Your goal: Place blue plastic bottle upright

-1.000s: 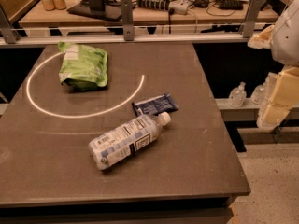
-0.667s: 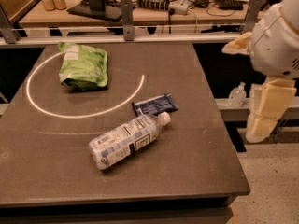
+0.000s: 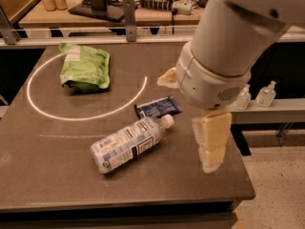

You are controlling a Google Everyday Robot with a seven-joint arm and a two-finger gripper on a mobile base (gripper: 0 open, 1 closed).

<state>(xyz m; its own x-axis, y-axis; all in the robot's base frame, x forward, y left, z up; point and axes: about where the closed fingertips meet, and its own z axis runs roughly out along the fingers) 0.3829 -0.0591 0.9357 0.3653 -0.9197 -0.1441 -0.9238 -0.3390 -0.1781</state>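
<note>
A dark table [image 3: 57, 175] fills the frame. The blue plastic bottle [image 3: 131, 143] lies on its side at lower centre, with its cap just beside a dark blue packet [image 3: 158, 107]. The gripper [image 3: 212, 140] hangs at centre right; it is open. The best grasp is probably across the bottle's body, clear of the packet, before tipping it onto its base.

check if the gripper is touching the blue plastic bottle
Apart. The camera view shows the gripper hanging over the right side of the table, with bare tabletop between it and the cap end of the lying blue plastic bottle.
</note>
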